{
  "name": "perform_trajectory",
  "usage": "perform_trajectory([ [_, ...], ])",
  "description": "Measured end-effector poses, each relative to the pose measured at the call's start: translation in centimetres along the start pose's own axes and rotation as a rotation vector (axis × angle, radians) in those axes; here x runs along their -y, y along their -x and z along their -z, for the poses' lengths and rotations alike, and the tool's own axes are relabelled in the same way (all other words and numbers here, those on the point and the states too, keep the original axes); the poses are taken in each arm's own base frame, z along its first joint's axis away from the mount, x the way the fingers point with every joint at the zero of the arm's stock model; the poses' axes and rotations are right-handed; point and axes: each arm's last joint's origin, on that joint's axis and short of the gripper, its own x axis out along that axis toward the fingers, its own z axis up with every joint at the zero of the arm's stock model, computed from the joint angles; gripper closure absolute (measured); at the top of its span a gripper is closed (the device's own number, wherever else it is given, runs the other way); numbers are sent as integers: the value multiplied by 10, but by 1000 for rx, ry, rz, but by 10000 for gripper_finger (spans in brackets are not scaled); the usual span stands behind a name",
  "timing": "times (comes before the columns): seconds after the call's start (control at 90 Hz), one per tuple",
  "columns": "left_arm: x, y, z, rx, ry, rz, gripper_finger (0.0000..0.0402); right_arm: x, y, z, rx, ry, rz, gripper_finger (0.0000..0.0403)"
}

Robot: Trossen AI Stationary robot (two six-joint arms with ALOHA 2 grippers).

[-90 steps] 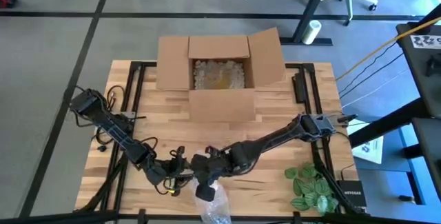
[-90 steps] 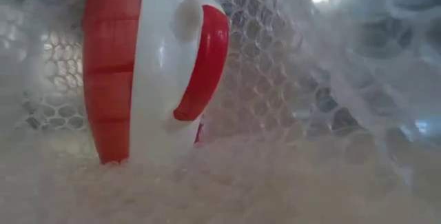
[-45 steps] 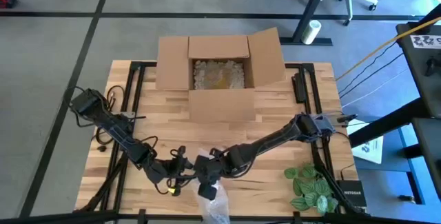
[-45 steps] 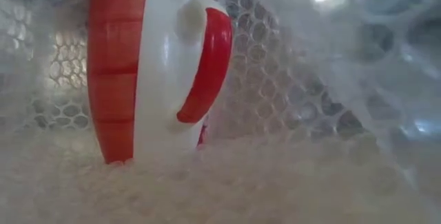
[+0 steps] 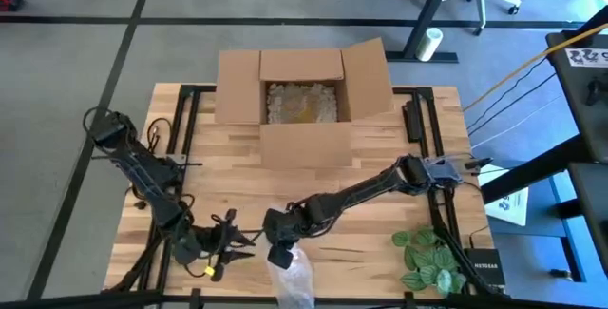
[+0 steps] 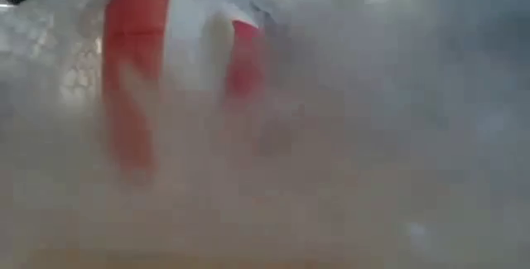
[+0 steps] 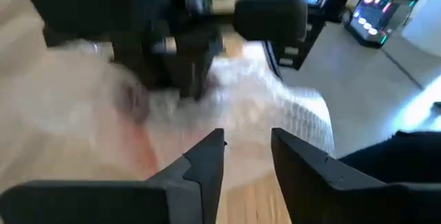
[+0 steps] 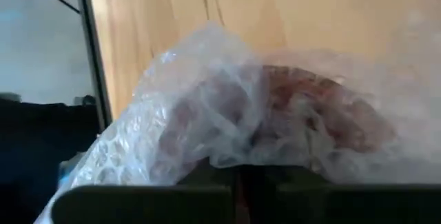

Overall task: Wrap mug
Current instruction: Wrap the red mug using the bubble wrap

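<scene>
At the table's near edge, my right claw [image 5: 276, 252] is down on the wrap [image 5: 293, 279]. Its fingers sit nearly together at the base of the wrist view with a fold of film bunched just over them; it looks like a pinch on that fold, though the contact itself is hidden. My left claw [image 5: 224, 243] hangs just beside it, fingers parted a little and holding nothing — the wrist view shows bare wood and wrap between them.

The mug [image 6: 178, 79] stands inside the wrap, red and white, handle to one side, with film all around it in the low view. I judge it stiff, fairly heavy for its size and breakable, so it should not be tipped or dropped. The wrap is the opposite: soft, light, slippery, and likely to spring open if let go. Better to grip the film at a gathered fold close against the mug's wall, not at a loose tail.

At the table's far side the box [image 5: 304, 100] stands with its flaps open — pale crumpled filler inside, and something yellowish I cannot make out. A leafy sprig [image 5: 425, 259] lies off to the right.
</scene>
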Motion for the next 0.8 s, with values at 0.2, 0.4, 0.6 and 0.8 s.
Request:
perform_trajectory([
  [0.2,-7,5,16,-105,96,-80,296,6,3,-10,22,-2,51,403],
  [0.4,-7,-2,28,-138,112,-108,296,21,5,-25,117,-126,131,403],
  [0.6,-10,-15,46,-221,137,-132,296,19,5,-25,176,-186,164,403],
  [0.8,-24,-21,63,-304,159,-258,296,19,5,-26,171,-191,143,403],
])
